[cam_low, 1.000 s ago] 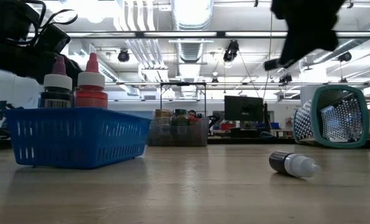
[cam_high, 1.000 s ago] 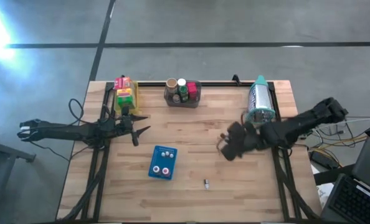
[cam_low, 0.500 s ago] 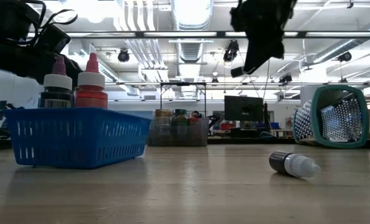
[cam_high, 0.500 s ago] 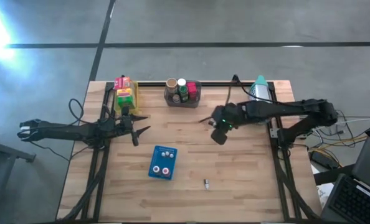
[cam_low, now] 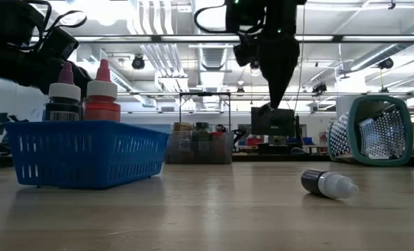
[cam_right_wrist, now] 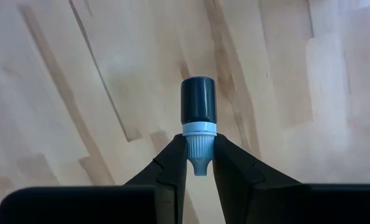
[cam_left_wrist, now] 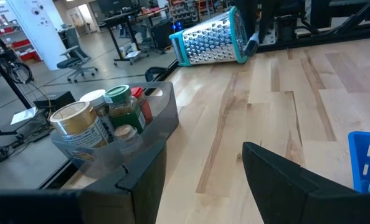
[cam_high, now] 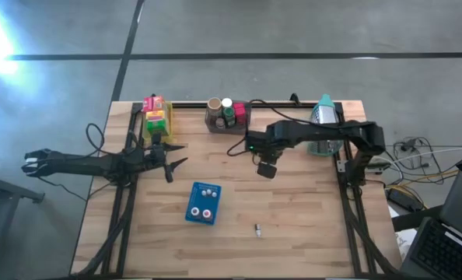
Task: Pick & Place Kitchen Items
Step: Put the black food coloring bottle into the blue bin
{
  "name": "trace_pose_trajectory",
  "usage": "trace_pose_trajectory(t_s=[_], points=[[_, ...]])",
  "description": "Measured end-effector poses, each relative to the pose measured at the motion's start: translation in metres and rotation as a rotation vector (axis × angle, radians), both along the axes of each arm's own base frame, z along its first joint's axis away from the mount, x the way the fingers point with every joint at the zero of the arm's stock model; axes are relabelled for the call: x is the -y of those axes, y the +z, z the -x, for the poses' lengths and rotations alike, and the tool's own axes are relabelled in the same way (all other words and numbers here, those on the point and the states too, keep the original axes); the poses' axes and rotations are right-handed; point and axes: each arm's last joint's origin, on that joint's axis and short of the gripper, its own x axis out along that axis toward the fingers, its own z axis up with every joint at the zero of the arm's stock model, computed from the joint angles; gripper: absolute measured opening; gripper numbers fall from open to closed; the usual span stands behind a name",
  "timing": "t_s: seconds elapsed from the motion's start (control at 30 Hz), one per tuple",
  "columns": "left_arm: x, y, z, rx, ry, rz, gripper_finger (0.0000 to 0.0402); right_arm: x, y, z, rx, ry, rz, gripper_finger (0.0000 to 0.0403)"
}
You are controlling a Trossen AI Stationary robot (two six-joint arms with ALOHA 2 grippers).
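Observation:
My right gripper (cam_right_wrist: 199, 138) points down over the middle of the table (cam_high: 266, 168) and is shut on a small dark bottle (cam_right_wrist: 198, 99) with a white ribbed cap. In the low view it hangs high above the wood (cam_low: 272, 97). A second small bottle (cam_high: 257, 229) lies on its side near the front edge (cam_low: 329, 185). A blue basket (cam_high: 204, 202) holds two bottles, one black and one red (cam_low: 101, 90). My left gripper (cam_high: 173, 155) waits open at the table's left side, its fingers empty (cam_left_wrist: 203, 174). My right gripper pinches the bottle's white ribbed cap (cam_right_wrist: 199, 146) between its two fingertips. The fingers come from above, pointing down. The dark body sticks out below the fingertips, cap up, lifted clear of the table.
A grey bin (cam_high: 228, 117) with jars and cans (cam_left_wrist: 104, 121) stands at the far edge. Yellow, red and green boxes (cam_high: 155, 115) sit at the far left. A teal box grater (cam_high: 324, 124) lies on its side at the far right (cam_low: 371, 129).
My right gripper has swung from the table's right side toward its middle, rolling and tipping until its fingers point straight down. It has stayed shut on the small bottle, which is carried clear of the table.

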Motion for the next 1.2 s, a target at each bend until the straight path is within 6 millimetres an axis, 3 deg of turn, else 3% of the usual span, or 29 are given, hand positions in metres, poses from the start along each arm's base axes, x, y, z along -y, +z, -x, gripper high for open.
trace_pose_trajectory(t_s=[0.47, 1.2], points=[[0.000, 0.000, 0.000, -0.005, 0.000, 0.000, 0.0216, 0.017, -0.010, -0.003, -0.099, 0.070, -0.001, 0.0057], [0.000, 0.000, 0.000, -0.005, 0.000, 0.000, 0.0216, 0.019, -0.027, -0.008, -0.184, 0.120, -0.018, 0.0058]])
